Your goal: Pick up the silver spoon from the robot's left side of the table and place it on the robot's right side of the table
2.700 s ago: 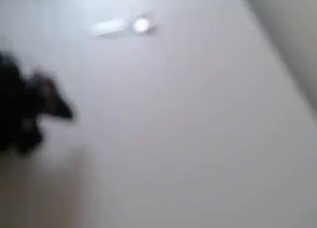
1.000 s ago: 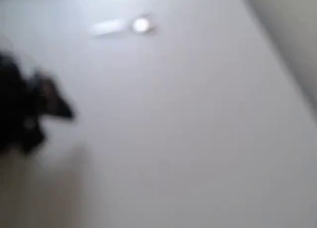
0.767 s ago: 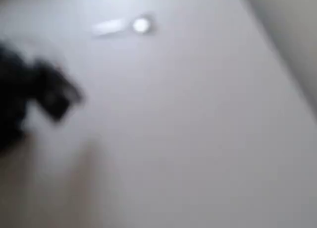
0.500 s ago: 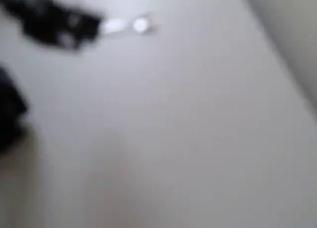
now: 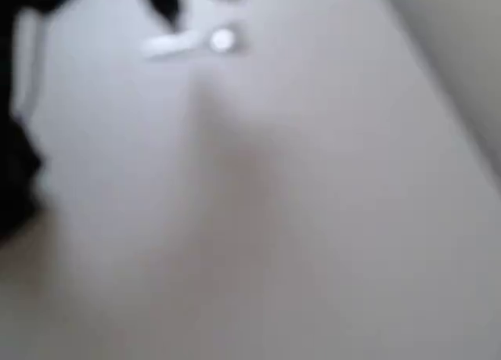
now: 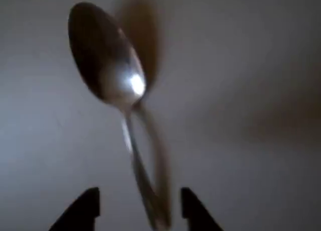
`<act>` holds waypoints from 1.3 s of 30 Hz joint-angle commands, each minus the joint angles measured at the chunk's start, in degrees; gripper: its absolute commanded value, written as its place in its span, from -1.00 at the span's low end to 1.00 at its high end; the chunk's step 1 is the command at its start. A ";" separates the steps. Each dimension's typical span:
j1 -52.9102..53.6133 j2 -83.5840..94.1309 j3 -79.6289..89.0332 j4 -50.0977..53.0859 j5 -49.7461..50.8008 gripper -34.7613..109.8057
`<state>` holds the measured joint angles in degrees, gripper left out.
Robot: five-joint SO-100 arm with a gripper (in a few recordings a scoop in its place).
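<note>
We saw the silver spoon (image 6: pixel 108 65) lying flat on the white table (image 5: pixel 329 219), near the top edge in the overhead view (image 5: pixel 196 41); the gripper (image 6: pixel 140 206) hung over its handle with both dark fingertips (image 6: pixel 83 208) spread apart, the handle passing between them; nothing was grasped.

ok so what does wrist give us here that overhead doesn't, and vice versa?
Wrist alone: the spoon's shape, bowl far, handle running down between the two dark fingertips of the open gripper, with gaps either side. Overhead alone: the table's straight edge at the right, the dark arm at the left border, and the spoon's place near the top. Both: the spoon lying on the table, not yet lifted.
</note>
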<state>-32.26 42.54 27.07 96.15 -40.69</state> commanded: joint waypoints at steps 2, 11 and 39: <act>-0.09 -13.01 -28.48 7.21 -0.09 -0.24; -0.26 -18.02 -34.63 8.61 -0.35 -0.24; 1.85 -22.24 -35.51 8.70 -2.90 -0.25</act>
<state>-31.64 19.51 -4.22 104.50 -43.15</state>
